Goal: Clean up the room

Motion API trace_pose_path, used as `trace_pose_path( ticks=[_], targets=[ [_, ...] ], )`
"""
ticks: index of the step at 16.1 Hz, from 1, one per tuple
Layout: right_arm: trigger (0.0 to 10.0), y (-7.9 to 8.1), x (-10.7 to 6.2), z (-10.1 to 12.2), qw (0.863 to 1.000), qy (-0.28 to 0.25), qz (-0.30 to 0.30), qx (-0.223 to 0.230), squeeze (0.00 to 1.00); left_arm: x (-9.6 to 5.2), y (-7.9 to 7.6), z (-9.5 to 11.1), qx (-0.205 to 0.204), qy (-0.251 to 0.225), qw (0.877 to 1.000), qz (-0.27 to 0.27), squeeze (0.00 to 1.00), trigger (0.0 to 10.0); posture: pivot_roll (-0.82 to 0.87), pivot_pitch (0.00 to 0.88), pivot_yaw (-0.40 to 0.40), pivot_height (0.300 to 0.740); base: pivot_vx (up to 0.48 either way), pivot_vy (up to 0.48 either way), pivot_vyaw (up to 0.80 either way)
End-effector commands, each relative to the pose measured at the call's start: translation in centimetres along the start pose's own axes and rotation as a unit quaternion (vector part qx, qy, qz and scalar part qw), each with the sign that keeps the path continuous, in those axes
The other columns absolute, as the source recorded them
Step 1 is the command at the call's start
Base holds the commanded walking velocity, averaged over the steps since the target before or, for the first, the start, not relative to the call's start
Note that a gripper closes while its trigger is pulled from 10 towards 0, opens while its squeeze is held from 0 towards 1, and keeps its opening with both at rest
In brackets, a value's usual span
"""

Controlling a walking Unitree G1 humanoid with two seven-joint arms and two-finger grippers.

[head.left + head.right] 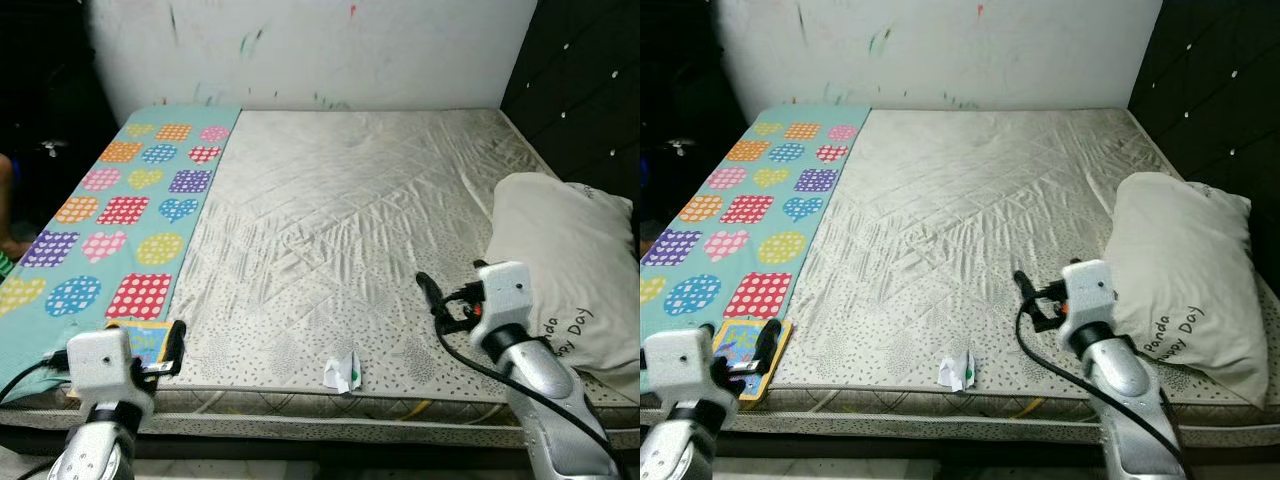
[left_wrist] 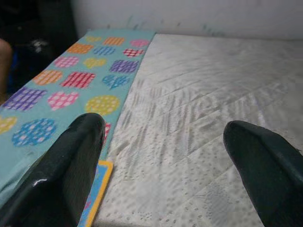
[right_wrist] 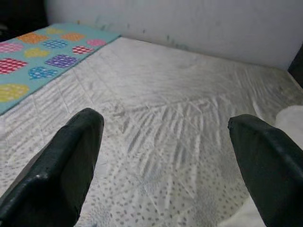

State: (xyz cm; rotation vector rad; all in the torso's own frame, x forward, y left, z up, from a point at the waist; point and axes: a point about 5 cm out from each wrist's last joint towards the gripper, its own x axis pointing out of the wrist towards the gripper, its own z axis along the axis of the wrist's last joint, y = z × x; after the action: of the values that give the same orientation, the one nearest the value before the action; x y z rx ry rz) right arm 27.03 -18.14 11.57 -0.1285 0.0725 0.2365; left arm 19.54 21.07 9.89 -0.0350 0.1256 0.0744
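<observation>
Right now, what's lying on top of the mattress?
On the mattress: a heart-patterned blanket along its left side, a small book at the near-left corner, a crumpled paper scrap near the front edge, a pillow on the right. Whatever lies beneath them is hidden.

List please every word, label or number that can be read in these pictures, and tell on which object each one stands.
"Panda" and "Happy Day": printed in dark letters on the white pillow, near its lower corner; in the left eye view only "Day" reads clearly.
Colourful flat book at the mattress edge: it has printing, but too small and blurred to read.
Crumpled white wrapper with a green mark: no text can be made out.
</observation>
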Motion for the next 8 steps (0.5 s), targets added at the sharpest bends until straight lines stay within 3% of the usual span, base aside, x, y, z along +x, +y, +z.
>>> trace_pose_path(
  ticks=[1,4,8],
  targets=[
    [10.0,0.55,0.33,0.89,1.0,-0.017,0.013,-0.009,0.0,0.2,-0.5,0.58,0.01,-0.011,1.0,-0.022,0.0,10.0,-0.13,0.0,0.004,0.74,0.0,0.0,0.0],
    [10.0,1.02,0.37,0.89,1.0,-0.016,0.016,-0.009,0.0,0.38,-0.69,0.58,0.009,-0.011,0.999,-0.033,0.0,10.0,-0.13,0.0,0.008,0.74,0.0,0.0,0.53],
    [10.0,0.72,0.59,0.84,1.0,-0.014,0.014,-0.008,0.0,0.58,-0.83,0.58,0.008,-0.011,0.999,-0.034,0.0,10.0,-0.13,0.0,0.004,0.74,0.0,0.0,0.0]
  ],
)
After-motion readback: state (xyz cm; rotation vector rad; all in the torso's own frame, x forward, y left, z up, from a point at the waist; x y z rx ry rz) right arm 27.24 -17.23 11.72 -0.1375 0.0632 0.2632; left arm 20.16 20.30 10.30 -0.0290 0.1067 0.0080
